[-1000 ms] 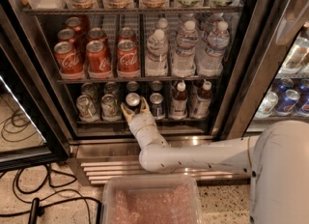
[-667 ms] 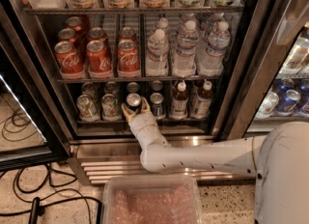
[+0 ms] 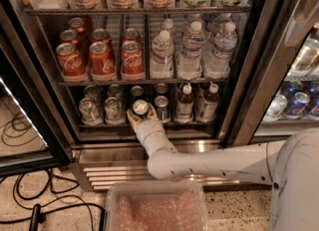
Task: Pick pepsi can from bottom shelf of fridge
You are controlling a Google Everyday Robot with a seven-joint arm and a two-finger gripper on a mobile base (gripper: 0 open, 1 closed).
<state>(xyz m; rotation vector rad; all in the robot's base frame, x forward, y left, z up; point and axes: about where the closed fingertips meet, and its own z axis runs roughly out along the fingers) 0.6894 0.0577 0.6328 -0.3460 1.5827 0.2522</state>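
Here, hand (image 3: 141, 117) at bottom shelf (image 3: 199, 123) clasping pepsi can (image 3: 140, 108), green-and-white cans (image 3: 102, 109) beside

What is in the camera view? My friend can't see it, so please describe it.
The robot's gripper is at the pepsi can at the front of the bottom shelf of the fridge. Red Coca-Cola cans and water bottles stand on the shelf above, and a clear bin sits on the floor below.

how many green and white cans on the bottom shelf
4: one green-and-white can front left, another beside it, two behind; more may hide further back. The gripper is at a pepsi can to their right.
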